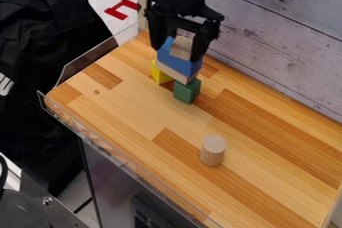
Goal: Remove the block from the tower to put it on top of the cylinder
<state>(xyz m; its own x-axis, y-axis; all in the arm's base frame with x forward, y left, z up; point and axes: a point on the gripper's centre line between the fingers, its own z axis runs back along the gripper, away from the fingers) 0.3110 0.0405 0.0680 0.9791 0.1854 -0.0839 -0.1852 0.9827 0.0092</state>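
The hand (178, 52) hangs down from the top edge over the tower, in the upper middle of the frame. It is open, its two fingers spread wide to either side of the top block (181, 48), a small plain wooden piece; whether either finger touches the tower, I cannot tell. The top block sits at the tower's peak, against the blue block (176, 61). Under the blue block lies a pale plank (175, 73), slanting down to the right, with the yellow block (160, 75) beneath its left end and the green block (187, 91) beneath its right.

The cylinder (213, 150) stands upright on the tabletop (133, 102), lower right of the frame's centre, well apart from the tower. A whitish plank wall (274, 22) rises behind, at the upper right. Black fabric (47, 37) hangs at the left, and a red piece (122, 9) shows near the top.
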